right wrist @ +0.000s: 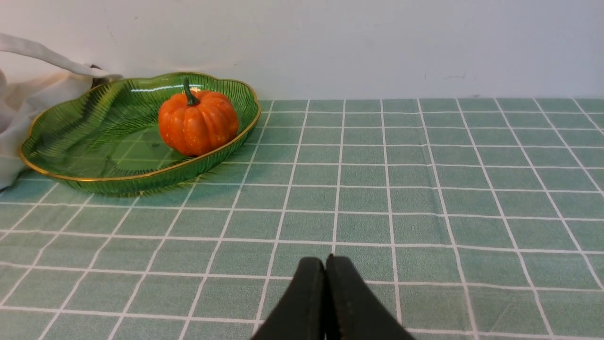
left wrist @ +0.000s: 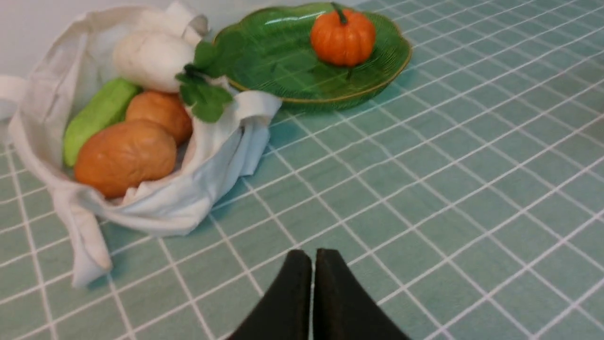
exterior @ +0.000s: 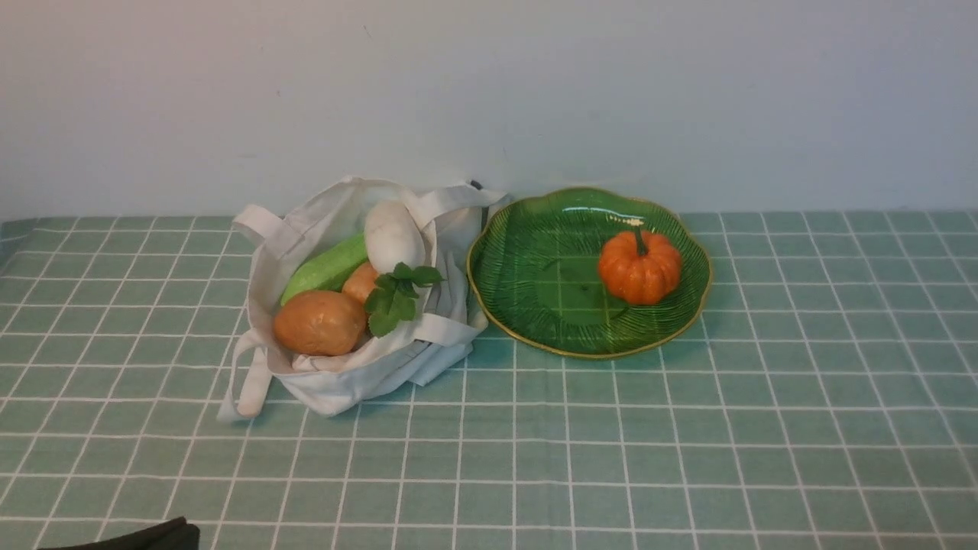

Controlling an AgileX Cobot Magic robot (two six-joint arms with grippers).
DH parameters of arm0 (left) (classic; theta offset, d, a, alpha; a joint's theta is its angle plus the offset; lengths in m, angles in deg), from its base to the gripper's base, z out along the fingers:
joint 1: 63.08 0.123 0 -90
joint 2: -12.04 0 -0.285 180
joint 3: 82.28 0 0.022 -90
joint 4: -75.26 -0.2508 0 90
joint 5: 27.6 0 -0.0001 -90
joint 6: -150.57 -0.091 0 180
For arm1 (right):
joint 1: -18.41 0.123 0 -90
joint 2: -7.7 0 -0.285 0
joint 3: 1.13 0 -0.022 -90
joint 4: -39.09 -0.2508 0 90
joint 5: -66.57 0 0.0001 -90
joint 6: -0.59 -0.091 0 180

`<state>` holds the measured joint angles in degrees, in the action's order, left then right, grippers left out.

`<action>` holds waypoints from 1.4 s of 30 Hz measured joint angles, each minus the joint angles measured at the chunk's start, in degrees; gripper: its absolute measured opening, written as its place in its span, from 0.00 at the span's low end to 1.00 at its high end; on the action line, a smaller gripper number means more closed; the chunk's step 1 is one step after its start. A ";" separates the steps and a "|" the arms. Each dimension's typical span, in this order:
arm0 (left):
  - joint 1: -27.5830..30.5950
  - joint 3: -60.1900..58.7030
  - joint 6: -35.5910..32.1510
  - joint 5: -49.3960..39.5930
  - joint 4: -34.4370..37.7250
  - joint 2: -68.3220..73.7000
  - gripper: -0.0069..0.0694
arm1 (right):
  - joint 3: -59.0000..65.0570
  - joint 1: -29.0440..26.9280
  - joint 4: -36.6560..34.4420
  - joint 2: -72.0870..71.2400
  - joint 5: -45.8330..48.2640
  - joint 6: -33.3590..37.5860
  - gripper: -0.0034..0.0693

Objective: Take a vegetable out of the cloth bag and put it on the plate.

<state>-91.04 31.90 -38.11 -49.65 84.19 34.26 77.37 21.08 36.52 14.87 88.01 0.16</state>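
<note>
A green cloth with a white grid [exterior: 688, 428] covers the whole table in front of a pale wall [exterior: 535, 84]; on it, toward the robot's left, slumps a soft off-white fabric tote bag [exterior: 367, 374] with long flat strap handles, its mouth open upward; touching the bag's right side lies a large translucent green glass plate [exterior: 527, 283] with a scalloped gold edge and fine radiating ribs; inside the bag, nearest the front, sits a smooth brown potato [exterior: 319, 322]; behind it a pale green cucumber-like piece [exterior: 325, 269] leans against the cloth; a white oval vegetable [exterior: 393, 235] rests at the back of the bag; a second, smaller brown potato [exterior: 359, 281] shows between them; a sprig of dark green leaves [exterior: 393, 298] lies over the bag's right edge; the small round ribbed orange pumpkin [exterior: 639, 267] with a short dark stem stands upright on the plate, on its right half, out of the bag; the left gripper [left wrist: 312, 264] hangs above bare cloth near the bag, its black jaws pressed together and holding nothing; the right gripper [right wrist: 325, 271] hangs over bare cloth well apart from the plate, its jaws likewise closed tip to tip and empty
</note>
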 joint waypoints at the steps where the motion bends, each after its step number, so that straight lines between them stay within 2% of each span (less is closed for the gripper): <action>1: 2.60 -1.80 3.08 0.19 -2.35 -2.21 0.08 | 0.00 0.00 0.00 0.00 0.00 0.00 0.03; 5: 10.85 -6.14 5.14 0.32 -5.36 -7.87 0.08 | 0.00 0.00 0.00 0.00 0.00 0.00 0.03; 10: 21.23 -11.16 5.14 0.41 -5.62 -13.60 0.08 | 0.00 0.00 0.00 0.00 0.00 0.00 0.03; 14: 25.51 -12.93 5.14 0.60 -5.11 -15.04 0.08 | 0.00 0.00 0.00 0.00 0.00 0.00 0.03; 20: 27.34 -12.93 5.14 0.80 -5.34 -15.03 0.08 | 0.00 0.00 0.00 0.00 0.00 0.00 0.03; 42: 27.40 -12.93 5.14 0.80 -5.50 -15.03 0.08 | 0.00 0.00 0.00 0.00 0.00 0.00 0.03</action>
<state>-63.64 18.97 -32.97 -48.84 78.70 19.23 77.37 21.08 36.52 14.87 88.01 0.16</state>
